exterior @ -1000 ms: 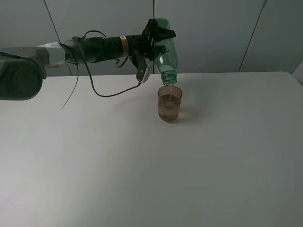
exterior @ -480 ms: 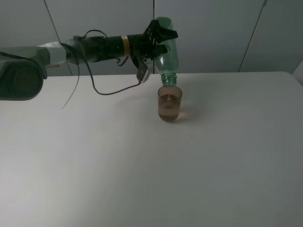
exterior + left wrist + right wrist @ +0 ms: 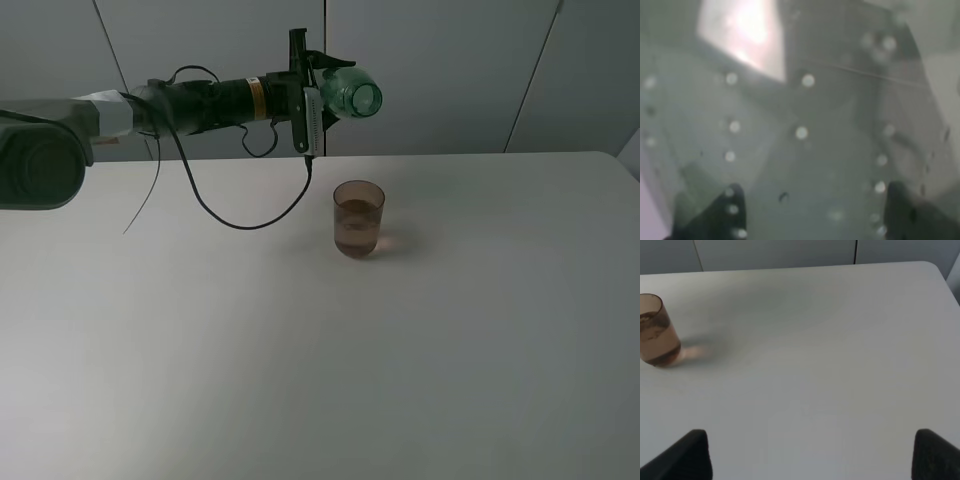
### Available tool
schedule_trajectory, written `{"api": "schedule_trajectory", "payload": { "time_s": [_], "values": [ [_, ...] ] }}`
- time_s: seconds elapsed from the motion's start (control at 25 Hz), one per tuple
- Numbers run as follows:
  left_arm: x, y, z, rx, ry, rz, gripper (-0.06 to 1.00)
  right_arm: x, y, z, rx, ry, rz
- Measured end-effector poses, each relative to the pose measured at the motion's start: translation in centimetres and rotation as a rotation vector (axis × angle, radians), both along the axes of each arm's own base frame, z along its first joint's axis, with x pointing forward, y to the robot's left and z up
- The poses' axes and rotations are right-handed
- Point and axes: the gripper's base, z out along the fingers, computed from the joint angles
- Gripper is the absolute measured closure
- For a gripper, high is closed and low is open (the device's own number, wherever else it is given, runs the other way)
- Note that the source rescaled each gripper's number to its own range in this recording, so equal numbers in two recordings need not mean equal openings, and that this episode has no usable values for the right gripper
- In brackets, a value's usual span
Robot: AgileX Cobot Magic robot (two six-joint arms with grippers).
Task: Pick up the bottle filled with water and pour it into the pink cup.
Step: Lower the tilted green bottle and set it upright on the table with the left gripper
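table (image 3: 300, 380) — white | on it — pink cup (image 3: 358, 219), upright

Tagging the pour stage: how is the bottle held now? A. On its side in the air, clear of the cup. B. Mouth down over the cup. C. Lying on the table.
A: the left claw grips the bottle roughly level, its mouth well above the pink cup.

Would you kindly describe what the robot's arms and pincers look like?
The left arm is a slim black tube with a yellow band, pale tape near its bulky grey base, and a loose black cable looping below. The left pincer is black with a pale strip on one side. Of the right pincer, only two dark, rounded fingertips show.
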Motion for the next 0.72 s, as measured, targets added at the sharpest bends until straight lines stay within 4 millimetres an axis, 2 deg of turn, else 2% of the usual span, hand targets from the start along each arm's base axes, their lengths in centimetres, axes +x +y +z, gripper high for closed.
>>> {"api": "schedule_trajectory", "payload": {
  "time_s": [0.16, 0.24, 0.4, 0.56, 0.72],
  "values": [
    [0.3, 1.8, -1.1, -0.107, 0.391, 0.076, 0.94, 0.0, 0.0, 0.0, 0.0, 0.0, 0.0],
    [0.4, 2.8, -1.3, -0.147, 0.565, 0.178, 0.94, 0.0, 0.0, 0.0, 0.0, 0.0, 0.0],
    [-0.3, 4.7, 0.9, -0.246, 0.7, 0.399, 0.94, 0.0, 0.0, 0.0, 0.0, 0.0, 0.0],
    [-3.1, 7.6, 2.8, -0.404, 0.751, 0.551, 0.94, 0.0, 0.0, 0.0, 0.0, 0.0, 0.0],
    [-7.1, 11.0, 2.1, -0.57, 0.8, 0.691, 0.94, 0.0, 0.0, 0.0, 0.0, 0.0, 0.0]
  ]
}}
